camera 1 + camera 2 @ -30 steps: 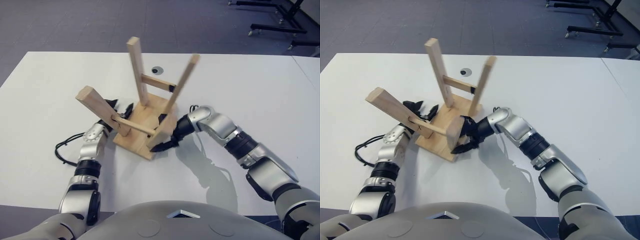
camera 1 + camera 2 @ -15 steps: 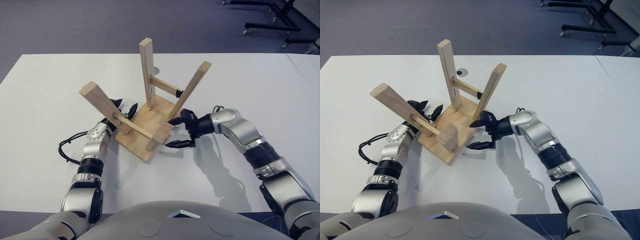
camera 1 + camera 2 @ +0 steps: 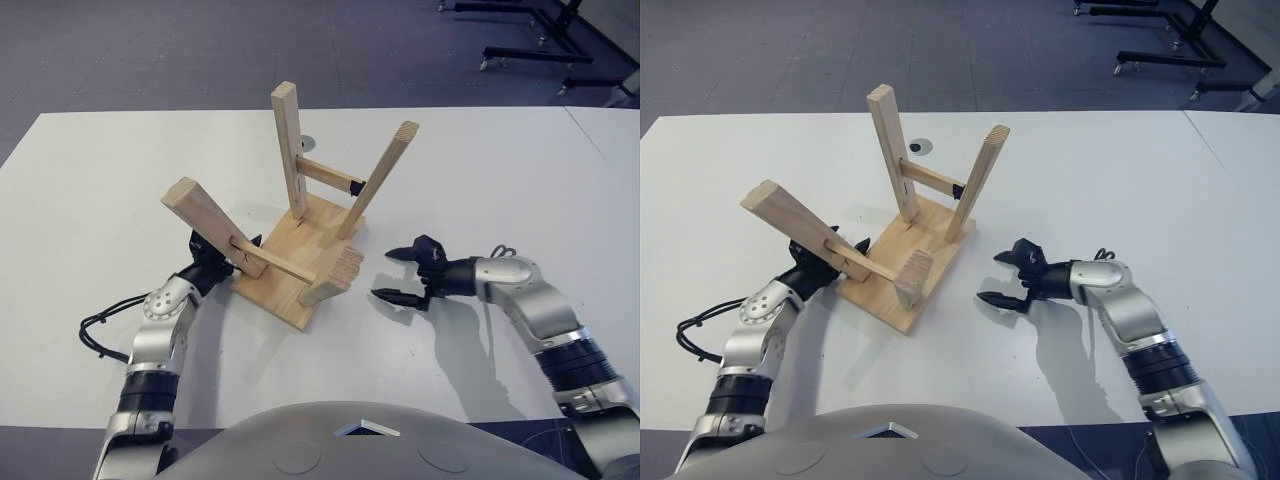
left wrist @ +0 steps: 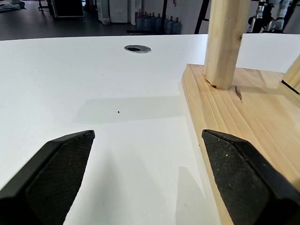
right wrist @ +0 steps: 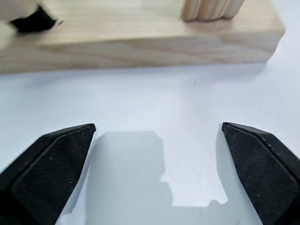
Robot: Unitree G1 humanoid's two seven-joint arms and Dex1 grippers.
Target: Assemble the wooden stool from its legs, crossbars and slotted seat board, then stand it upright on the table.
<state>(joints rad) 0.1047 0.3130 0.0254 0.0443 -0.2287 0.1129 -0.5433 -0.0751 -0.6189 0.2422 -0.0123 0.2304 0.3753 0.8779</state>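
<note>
Stool (image 3: pixel 312 228) is pale wood, upside down near the middle of the white table (image 3: pixel 520 160). Seat board (image 3: pixel 283 292) lies flat, 4 legs (image 3: pixel 291 150) poke up & lean out, thin crossbar (image 3: pixel 330 176) btwn each pair. L gripper (image 4: pixel 147 136) spread wide, holding nothing, just beside seat's left edge. R gripper (image 3: pixel 388 273) spread too, empty, a bit right of stool.

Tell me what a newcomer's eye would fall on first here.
The stool stands upside down, its seat board flat on the white table and its legs in the air, some slanting. The open right gripper is just to its right, apart from the wood. The open left gripper is at the board's left edge.
</note>
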